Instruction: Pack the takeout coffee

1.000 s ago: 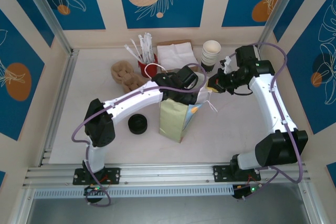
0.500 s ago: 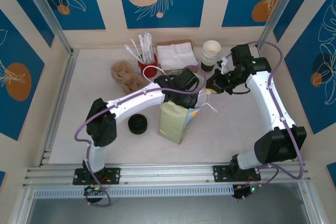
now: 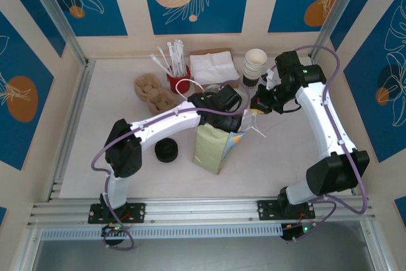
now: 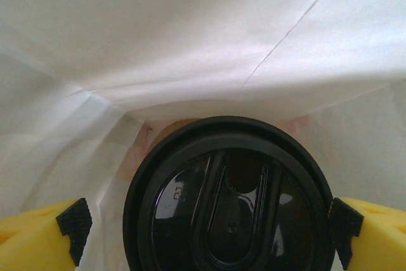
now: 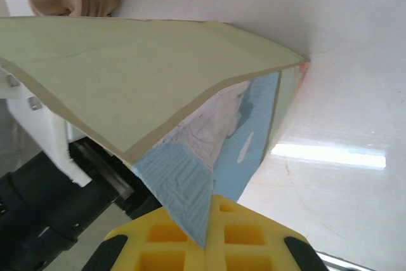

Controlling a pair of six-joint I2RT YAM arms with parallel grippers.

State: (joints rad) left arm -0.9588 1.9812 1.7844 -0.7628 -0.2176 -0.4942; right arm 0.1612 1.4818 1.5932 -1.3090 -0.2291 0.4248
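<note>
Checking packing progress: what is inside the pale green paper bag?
The takeout coffee's round black plastic lid, between the left gripper's open yellow fingers. The lid hides the cup's sides.

Green paper bag (image 3: pixel 208 149), black lid disc (image 3: pixel 167 150), white cups (image 3: pixel 255 65), napkins (image 3: pixel 210 66)

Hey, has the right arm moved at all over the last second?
Yes. The right arm has swung its elbow slightly leftward in the top view, closer to the stack of white paper cups.

The takeout coffee (image 4: pixel 228 207) is black-lidded, the bag (image 3: pixel 207 150) olive.
</note>
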